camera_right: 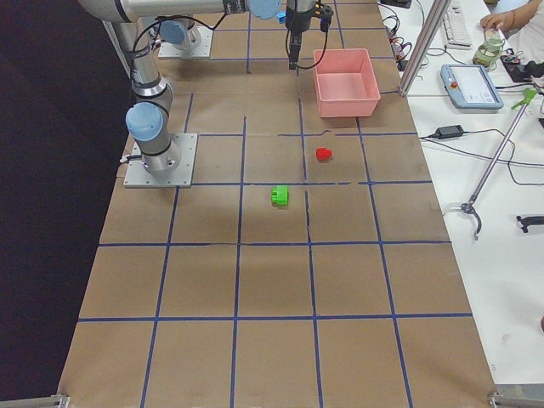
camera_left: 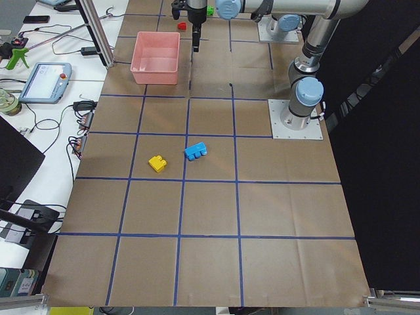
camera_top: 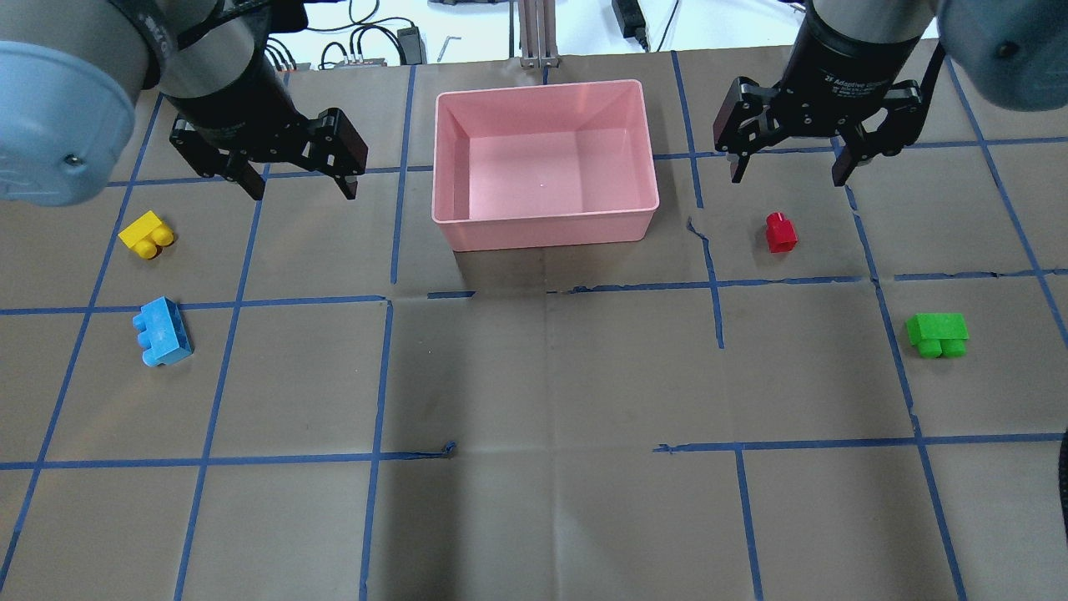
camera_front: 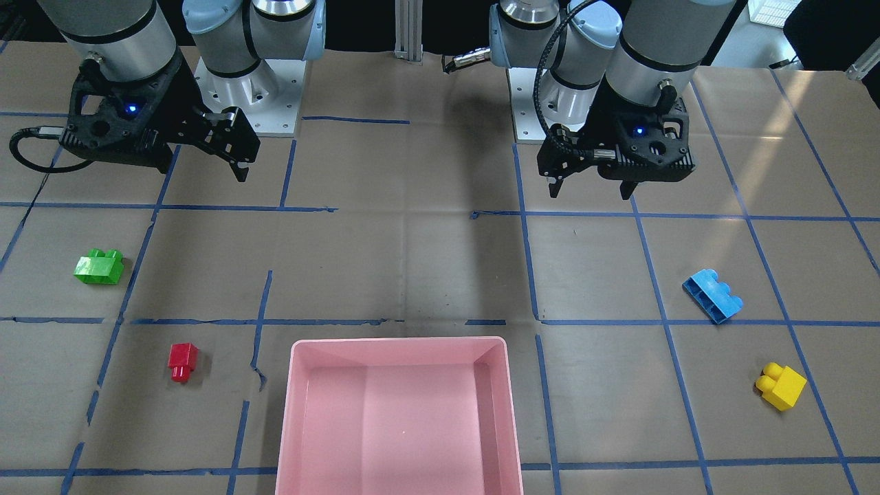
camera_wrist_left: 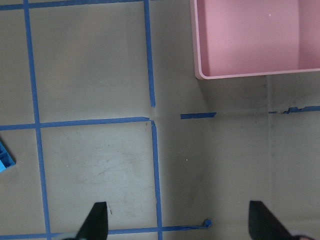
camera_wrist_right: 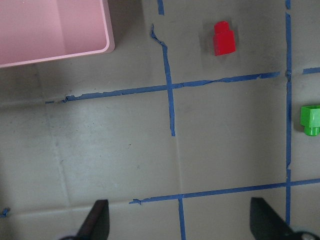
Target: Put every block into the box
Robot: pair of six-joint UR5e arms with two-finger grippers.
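Observation:
The pink box (camera_top: 542,225) stands empty at the table's far middle; it also shows in the front view (camera_front: 399,346). On my left lie the yellow block (camera_top: 146,234) and the blue block (camera_top: 163,331). On my right lie the red block (camera_top: 781,233) and the green block (camera_top: 939,334). My left gripper (camera_top: 296,188) hangs open and empty above the table, left of the box. My right gripper (camera_top: 787,177) hangs open and empty, just beyond the red block. The right wrist view shows the red block (camera_wrist_right: 224,39) and part of the green block (camera_wrist_right: 310,120).
Blue tape lines mark a grid on the brown paper-covered table (camera_top: 542,376). The arm bases (camera_front: 254,96) stand at the robot's side. Cables and devices (camera_top: 375,50) lie beyond the table's far edge.

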